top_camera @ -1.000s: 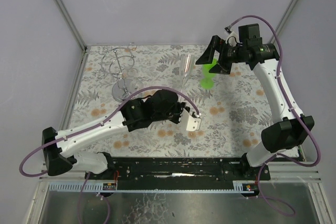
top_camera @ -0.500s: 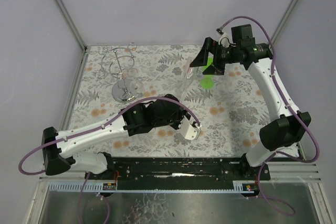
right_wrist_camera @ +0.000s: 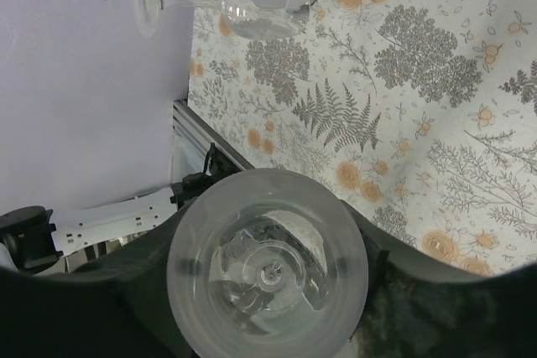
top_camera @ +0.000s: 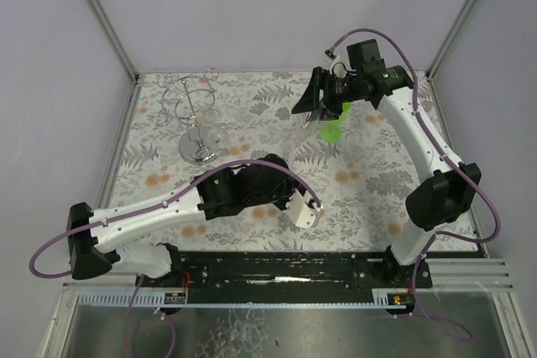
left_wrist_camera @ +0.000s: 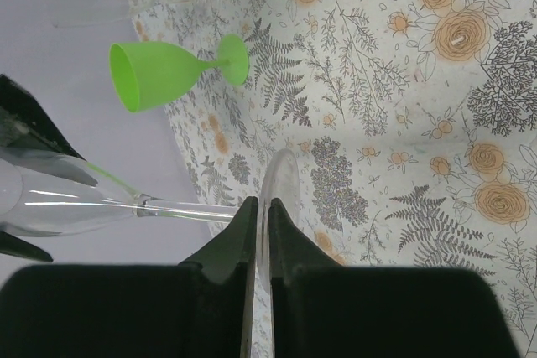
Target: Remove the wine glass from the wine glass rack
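Straddling an upright glass (right_wrist_camera: 268, 270), my right gripper (top_camera: 312, 109) may or may not be gripping it. My left gripper (top_camera: 309, 211) is closed on that glass's foot. The wine glass (right_wrist_camera: 256, 7) hangs bowl-down on the rack (top_camera: 198, 151), well left of both.

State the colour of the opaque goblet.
The goblet is bright green, seen best in the left wrist view.

Clear wine glass (right_wrist_camera: 268, 266), shiny metal rack (top_camera: 196, 152)

Table (top_camera: 377, 182) covered by floral cloth, enclosed on three sides by plain lilac walls (top_camera: 268, 6); metal posts (top_camera: 101, 14) at far corners.
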`<state>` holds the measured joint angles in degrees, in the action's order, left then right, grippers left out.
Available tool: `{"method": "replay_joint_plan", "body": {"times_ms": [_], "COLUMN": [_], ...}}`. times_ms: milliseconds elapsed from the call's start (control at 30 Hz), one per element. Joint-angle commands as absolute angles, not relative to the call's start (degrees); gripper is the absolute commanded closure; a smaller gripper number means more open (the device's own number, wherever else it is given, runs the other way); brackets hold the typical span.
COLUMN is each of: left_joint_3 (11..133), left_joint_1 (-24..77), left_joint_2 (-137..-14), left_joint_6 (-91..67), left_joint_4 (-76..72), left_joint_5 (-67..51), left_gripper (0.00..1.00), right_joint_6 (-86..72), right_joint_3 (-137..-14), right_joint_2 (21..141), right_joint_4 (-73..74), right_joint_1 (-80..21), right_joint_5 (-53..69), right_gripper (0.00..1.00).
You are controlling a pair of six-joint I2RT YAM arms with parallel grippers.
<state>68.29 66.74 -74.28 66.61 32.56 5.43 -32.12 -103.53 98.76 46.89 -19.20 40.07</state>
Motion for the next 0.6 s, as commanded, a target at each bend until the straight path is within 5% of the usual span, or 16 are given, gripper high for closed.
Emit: {"method": "replay_joint_plan", "body": {"times_ms": [0, 67, 167, 400, 567], "left_joint_3": [67.69, 67.49, 67.17, 68.55, 70.97], "left_joint_1": [67.21, 67.19, 67.17, 66.25, 61.23], "left_joint_2": [-72.47, -72.33, -72.4, -73.04, -72.16], "left_joint_6": [68.03, 67.94, 67.28, 58.94, 47.89], "left_joint_4": [27.33, 27.31, 26.53, 24.13, 24.09], "left_joint_5": [7.0, 7.24, 8.23, 10.22, 7.5], "left_gripper": [1.0, 1.0, 0.98, 0.25, 0.14], "right_joint_6": [-33.05, -33.07, -32.68, -27.43, -24.69], "right_joint_3": [-106.39, -106.33, -106.58, -112.36, -113.7], "right_joint_2": [98.4, 98.21, 97.62, 97.58, 96.89], "right_joint_4": [45.7, 46.14, 46.96, 54.0, 57.24], "right_joint_1": [-19.53, -19.54, -19.58, -18.96, -15.69], "right_joint_5": [40.94, 40.52, 39.38, 31.68, 26.73], "right_gripper": [0.54, 0.67, 0.72, 0.75, 0.75]}}
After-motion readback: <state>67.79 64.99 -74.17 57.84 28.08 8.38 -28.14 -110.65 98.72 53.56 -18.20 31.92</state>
